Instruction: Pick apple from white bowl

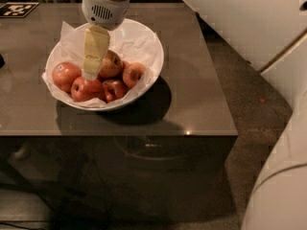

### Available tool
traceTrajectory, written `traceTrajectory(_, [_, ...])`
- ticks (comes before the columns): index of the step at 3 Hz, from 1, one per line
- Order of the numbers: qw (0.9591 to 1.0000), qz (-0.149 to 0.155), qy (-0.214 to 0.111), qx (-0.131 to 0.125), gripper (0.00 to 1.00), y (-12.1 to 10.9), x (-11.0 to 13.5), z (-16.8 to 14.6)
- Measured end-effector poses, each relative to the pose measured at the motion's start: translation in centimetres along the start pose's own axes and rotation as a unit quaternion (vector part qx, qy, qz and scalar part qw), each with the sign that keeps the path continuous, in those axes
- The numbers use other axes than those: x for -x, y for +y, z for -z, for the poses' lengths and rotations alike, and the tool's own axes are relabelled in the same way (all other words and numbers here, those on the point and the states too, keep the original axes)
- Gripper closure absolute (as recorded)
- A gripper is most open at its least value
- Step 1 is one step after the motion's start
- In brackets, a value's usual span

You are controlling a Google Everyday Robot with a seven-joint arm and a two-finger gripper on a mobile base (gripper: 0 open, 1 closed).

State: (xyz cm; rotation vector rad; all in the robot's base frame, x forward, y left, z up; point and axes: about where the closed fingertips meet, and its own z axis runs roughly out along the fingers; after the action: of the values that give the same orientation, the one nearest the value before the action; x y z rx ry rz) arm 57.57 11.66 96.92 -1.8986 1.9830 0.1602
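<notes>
— Where is the gripper?
— The robot's pale yellow gripper (89, 74) hangs from a rounded white wrist housing (106, 3). It reaches down towards the wide, round white bowl (154, 51), and its tip is still above the fruit in the bowl's left half.

— Is it open or closed?
— I cannot tell. It shows only as a single yellow strip seen from the side.

— And the apple?
— The paler yellow-orange apple with a red blush (113, 64) is in the bowl, near its middle. It shows just beside the gripper in the view. It sits a little higher than the fruit in front of it.

— What else is in there?
— Crumpled white paper (136, 40) lines the bowl. A red apple with a small white sticker (64, 75) lies at the left. A dark red apple (86, 89) is at the front, under the gripper's tip. A second dark red apple (114, 90) lies next to it. A reddish apple (133, 74) sits to the right of the pale one.

— What does the bowl stand on?
— On a smooth grey-brown tabletop (201, 71), towards its left side. A black-and-white square marker (18, 8) lies at the far left corner. The robot's white body (259, 28) fills the right of the view.
</notes>
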Motion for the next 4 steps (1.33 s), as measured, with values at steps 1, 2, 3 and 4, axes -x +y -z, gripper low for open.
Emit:
traceTrajectory(1, [1.0000,0.001,-0.006,-0.006,0.00,-1.2,0.1,0.1])
traceTrajectory(2, [1.0000,0.002,0.000,-0.009,0.00,-2.7,-0.6,-1.0])
traceTrajectory(3, [1.0000,-0.002,0.009,-0.002,0.00,-3.4,-1.3,-2.2])
traceTrajectory(4, [0.9999,-0.005,0.013,0.008,0.00,-3.3,-1.6,-3.2])
